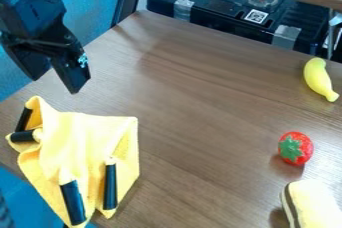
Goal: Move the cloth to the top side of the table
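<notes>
We see the gripper (54, 85), jaws spread; below them in view, apart, we've got a yellow cloth (83, 142), rumpled, four black pieces around it, on the surface (200, 112).

qr code (256, 16) — on the black case (217, 13)

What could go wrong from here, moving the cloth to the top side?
Cloth reaches past the table's lower-left edge: a nudge or weak grasp might let it slide off.
It's rumpled and folded: the open gripper could pinch one fold and just drag the rest.
Black strips near its corners: closing on one may give a poorer hold than plain fabric.
</notes>
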`<state>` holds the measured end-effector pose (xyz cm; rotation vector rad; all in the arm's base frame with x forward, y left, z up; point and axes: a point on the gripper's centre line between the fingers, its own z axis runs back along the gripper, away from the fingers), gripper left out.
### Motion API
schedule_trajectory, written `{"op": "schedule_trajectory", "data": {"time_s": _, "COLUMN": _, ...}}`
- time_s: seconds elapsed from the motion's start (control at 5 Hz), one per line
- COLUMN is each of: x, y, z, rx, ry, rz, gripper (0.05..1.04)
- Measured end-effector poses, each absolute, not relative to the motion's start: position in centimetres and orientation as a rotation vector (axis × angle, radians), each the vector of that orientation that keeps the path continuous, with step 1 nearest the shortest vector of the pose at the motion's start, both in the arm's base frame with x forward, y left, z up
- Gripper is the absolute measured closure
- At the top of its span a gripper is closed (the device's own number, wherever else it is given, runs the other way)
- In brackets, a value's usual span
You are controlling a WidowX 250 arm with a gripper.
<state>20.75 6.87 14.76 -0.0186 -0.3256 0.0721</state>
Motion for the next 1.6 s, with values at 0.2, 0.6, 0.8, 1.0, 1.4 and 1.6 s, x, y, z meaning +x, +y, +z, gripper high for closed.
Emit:
{"op": "schedule_trajectory", "data": {"time_s": 0.2, "x": 20.6, "y": 6.8, "z": 14.4, "rx": -0.023, "ry": -0.314, "rz": 0.072, "gripper": 0.084}}
{"op": "schedule_trajectory", "data": {"time_s": 0.6, "x": 20.8, "y": 7.9, "z": 10.0, "rx": 0.051, "ry": -0.295, "rz": 0.038, "gripper": 0.084}}
{"op": "schedule_trajectory", "data": {"time_s": 0.8, "x": 19.7, "y": 9.2, "z": 7.3, "rx": 0.135, "ry": -0.267, "rz": -0.004, "gripper": 0.084}}
{"op": "schedule_trajectory", "data": {"time_s": 1.0, "x": 18.9, "y": 10.3, "z": 5.7, "rx": 0.174, "ry": -0.238, "rz": -0.016, "gripper": 0.084}}
{"op": "schedule_trajectory", "data": {"time_s": 1.4, "x": 18.8, "y": 10.9, "z": 3.3, "rx": 0.169, "ry": -0.248, "rz": 0.018, "gripper": 0.084}}
{"op": "schedule_trajectory", "data": {"time_s": 1.6, "x": 19.6, "y": 10.9, "z": 2.2, "rx": 0.165, "ry": -0.285, "rz": 0.055, "gripper": 0.084}}
